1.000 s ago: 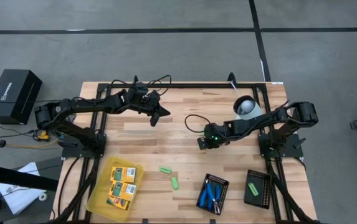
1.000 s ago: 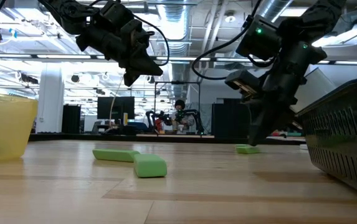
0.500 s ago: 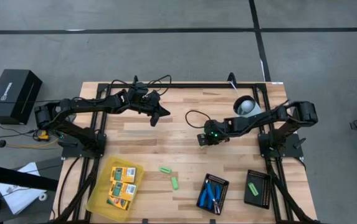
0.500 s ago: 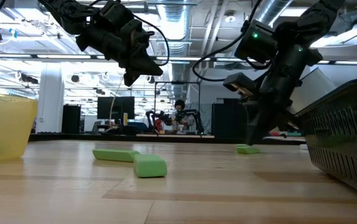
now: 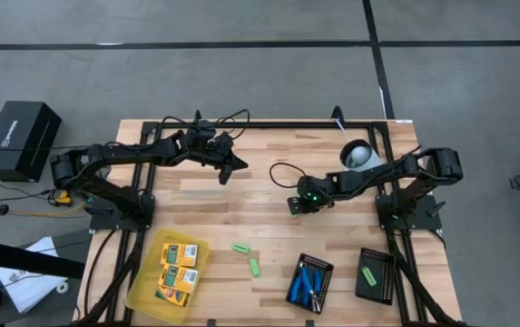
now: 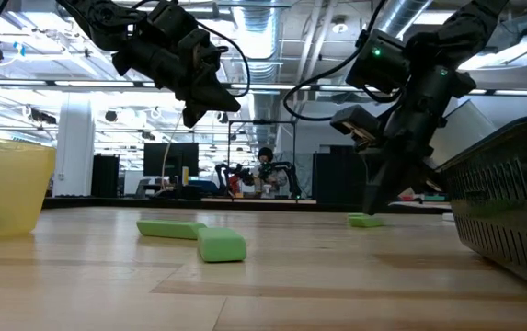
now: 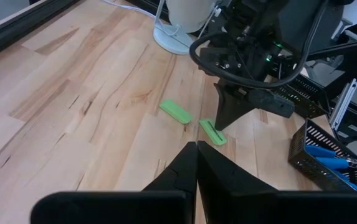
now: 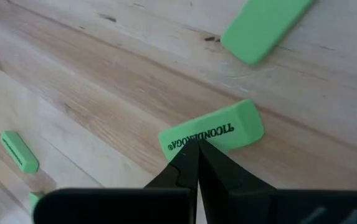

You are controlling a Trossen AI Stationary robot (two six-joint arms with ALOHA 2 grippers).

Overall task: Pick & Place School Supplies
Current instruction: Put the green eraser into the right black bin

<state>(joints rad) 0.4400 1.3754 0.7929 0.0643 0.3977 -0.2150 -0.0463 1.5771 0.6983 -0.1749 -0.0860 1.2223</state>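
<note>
My right gripper (image 5: 291, 208) is shut and slants down at mid-table. Its tips (image 8: 194, 146) stand at a green block with black print (image 8: 212, 134). A second green block (image 8: 262, 22) lies flat just beyond it. Two more green blocks (image 5: 240, 247) (image 5: 254, 267) lie flat nearer the table's front edge. Yellow-orange packs (image 5: 176, 268) lie in a translucent yellow tray (image 5: 142, 291). Blue-handled pliers (image 5: 308, 283) sit in a black tray (image 5: 325, 265). My left gripper (image 5: 230, 173) hangs shut and holds nothing, above the far left part of the table. My right gripper's shut fingertips (image 8: 194, 155) come slanting down at one long side of the printed green block (image 8: 184, 144), which lies flat on the table. I cannot tell whether they touch it.
A second black ribbed tray (image 5: 382, 289) at the front right holds another green block (image 5: 368, 272). A white round object (image 5: 359, 156) stands at the far right. Cables (image 5: 282, 173) loop over the wood between the arms.
</note>
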